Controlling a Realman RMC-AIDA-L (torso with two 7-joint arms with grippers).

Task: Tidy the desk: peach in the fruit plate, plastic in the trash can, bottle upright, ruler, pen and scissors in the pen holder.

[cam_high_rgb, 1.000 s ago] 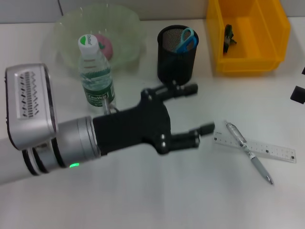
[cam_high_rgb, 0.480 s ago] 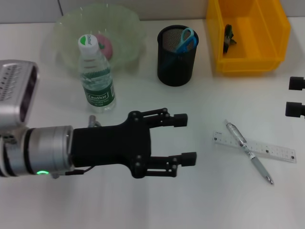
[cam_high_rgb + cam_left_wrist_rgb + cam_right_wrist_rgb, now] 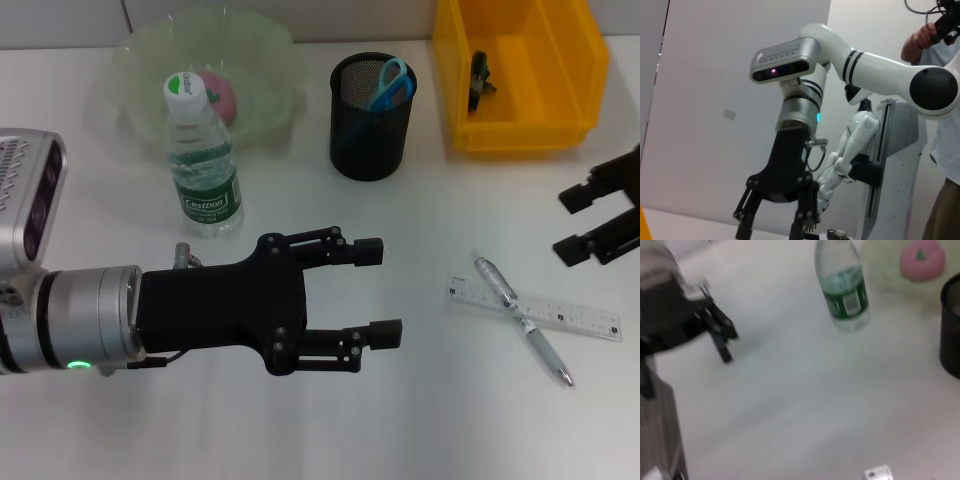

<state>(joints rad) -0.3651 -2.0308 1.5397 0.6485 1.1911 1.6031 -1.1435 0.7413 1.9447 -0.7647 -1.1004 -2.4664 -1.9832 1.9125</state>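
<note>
Now your left claw (image 3: 378, 292) hangs released over bare desk, with the pen (image 3: 521, 317) lying across the ruler (image 3: 560, 313) just beyond its tips; your right claw (image 3: 575, 225), also released, hovers near them.

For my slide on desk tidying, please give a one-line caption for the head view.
Left gripper open above the desk; pen lying across ruler; right gripper open nearby.

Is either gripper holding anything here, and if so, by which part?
Nothing is held. The left gripper is open over bare table; the right gripper is open and empty near the ruler.
</note>
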